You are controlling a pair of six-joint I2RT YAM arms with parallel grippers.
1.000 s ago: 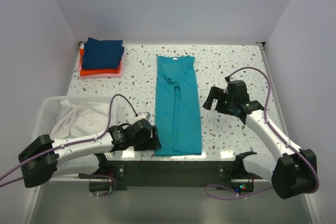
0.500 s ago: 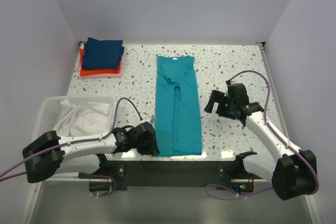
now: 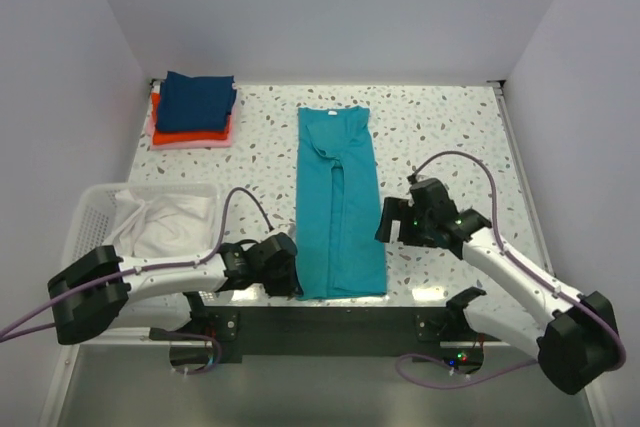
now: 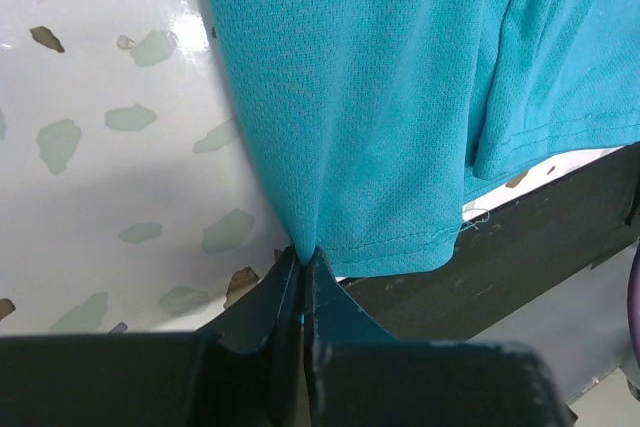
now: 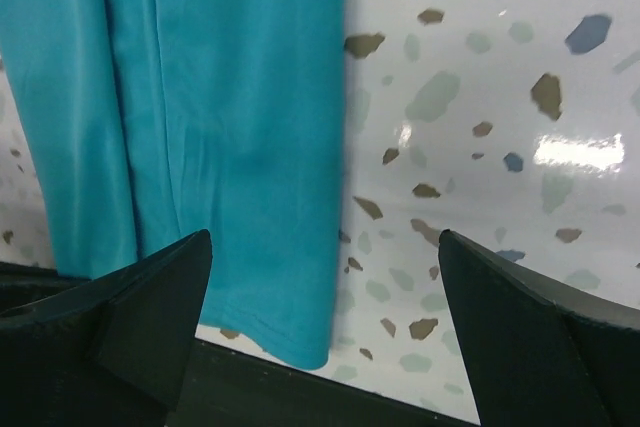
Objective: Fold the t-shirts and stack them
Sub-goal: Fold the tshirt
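**Top external view.** Count one teal t-shirt (image 3: pixel 340 202), laid out as a long narrow strip down the middle of the speckled surface (image 3: pixel 450 127), its bottom hem at the near edge. Count three folded shirts in one stack at the far left corner: the navy blue shirt (image 3: pixel 198 100) on top, the orange-red shirt (image 3: pixel 190 136) under it, the pink shirt (image 3: pixel 163 143) at the bottom. Count one white slatted basket (image 3: pixel 90 209) at the near left, holding one heap of white cloth (image 3: pixel 165 227). The left claw (image 3: pixel 297 285) sits at the near left corner of the teal t-shirt. The right claw (image 3: pixel 384 223) is just beside the strip's right edge.

**Left wrist view.** The two fingers are pressed together, pinching the hem of the teal t-shirt at its corner. The cloth puckers where they meet.

**Right wrist view.** The two fingers stand wide apart and grip nothing. The teal t-shirt's right edge and near right corner lie between them, about midway. The fingers do not touch the surface.
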